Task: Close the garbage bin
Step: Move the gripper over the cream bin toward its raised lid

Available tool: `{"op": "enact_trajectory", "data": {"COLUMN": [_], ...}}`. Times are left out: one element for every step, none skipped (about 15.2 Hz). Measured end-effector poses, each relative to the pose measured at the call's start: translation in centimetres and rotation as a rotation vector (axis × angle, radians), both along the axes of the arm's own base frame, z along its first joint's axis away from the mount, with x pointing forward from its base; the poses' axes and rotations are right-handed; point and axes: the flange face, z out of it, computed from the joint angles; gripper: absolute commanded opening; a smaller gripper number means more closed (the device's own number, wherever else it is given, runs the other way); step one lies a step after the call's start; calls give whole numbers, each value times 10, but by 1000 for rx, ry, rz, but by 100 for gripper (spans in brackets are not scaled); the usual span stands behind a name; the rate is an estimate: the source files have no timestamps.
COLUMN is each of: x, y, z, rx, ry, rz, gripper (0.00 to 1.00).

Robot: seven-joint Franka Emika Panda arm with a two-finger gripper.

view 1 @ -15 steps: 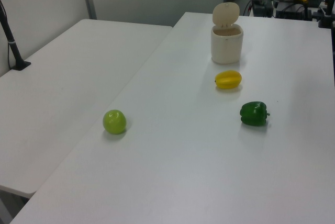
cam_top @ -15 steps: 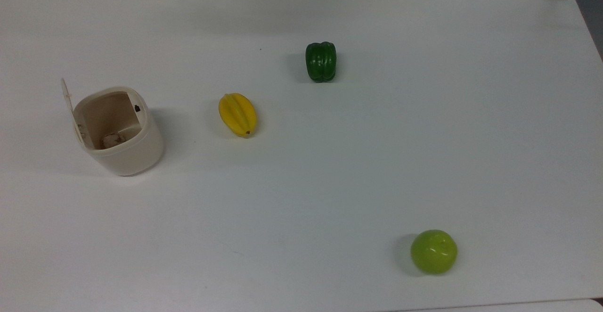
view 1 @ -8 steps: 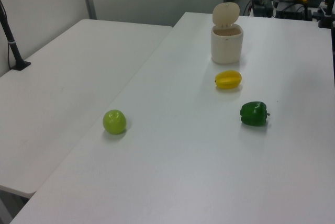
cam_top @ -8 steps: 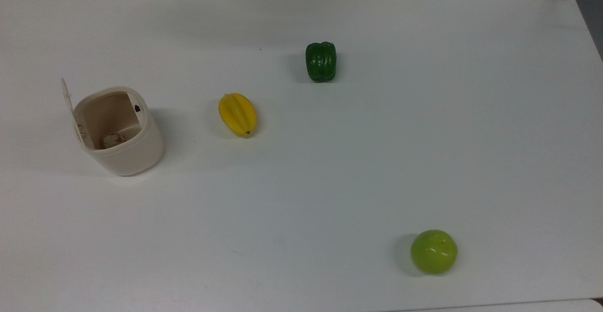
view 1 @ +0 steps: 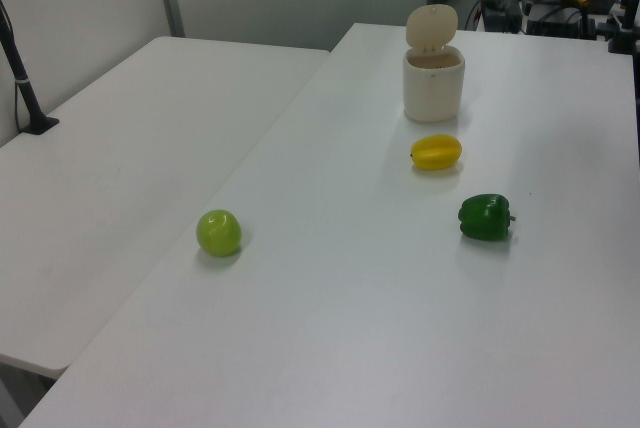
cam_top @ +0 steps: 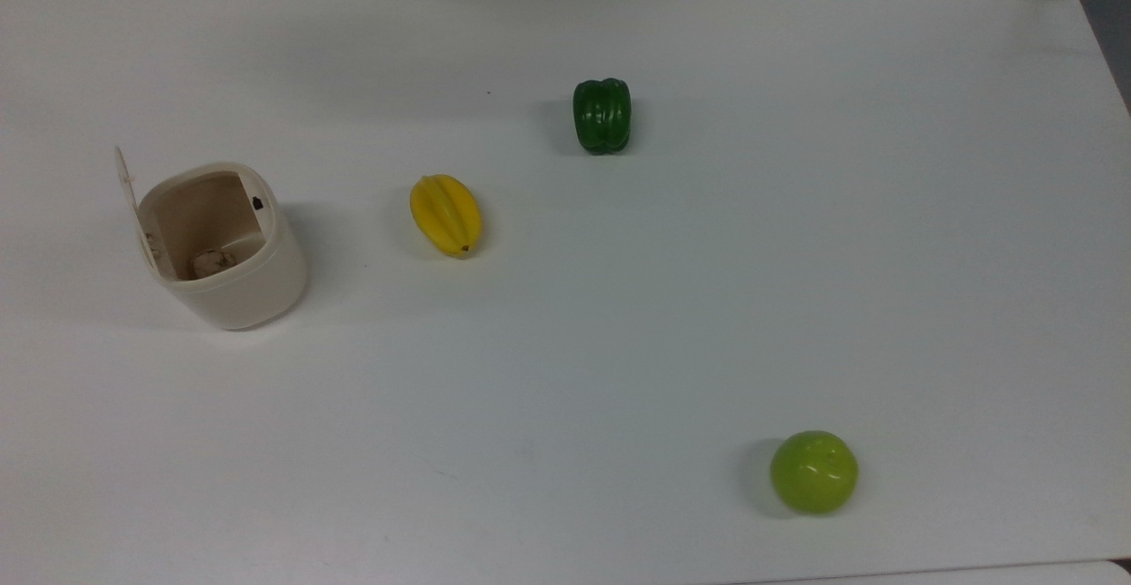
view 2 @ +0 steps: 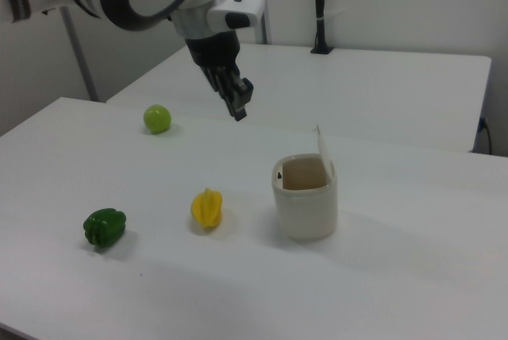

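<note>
In the top view the garbage bin (cam_top: 221, 245) is being shown open at the table's (cam_top: 618, 302) left, in the left view its lid (view 1: 431, 26) is standing upright, and in the right view the gripper (view 2: 239, 102), fingers seemingly together, is being judged in approach, with a push on the lid needed next.

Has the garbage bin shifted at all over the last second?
No. In the top view the garbage bin keeps its gap to the yellow starfruit, and its lid stays raised.
</note>
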Motion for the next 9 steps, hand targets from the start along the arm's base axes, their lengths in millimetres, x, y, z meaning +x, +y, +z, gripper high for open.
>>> {"op": "enact_trajectory", "data": {"x": [4, 9, 13, 19, 25, 29, 33, 38, 47], "y": [-3, -6, -10, -15, -18, -19, -21, -22, -24], "z": [-3, -5, -8, -12, -17, -19, -21, -24, -30], "rx": [-1, 0, 0, 1, 2, 3, 4, 6, 10], "ry": [-17, -36, -55, -78, -96, -111, -133, -157, -194], "rz": [-26, -59, -89, -126, -157, -176, -200, -228, -268], "gripper": [16, 16, 16, 16, 16, 16, 16, 14, 14]}}
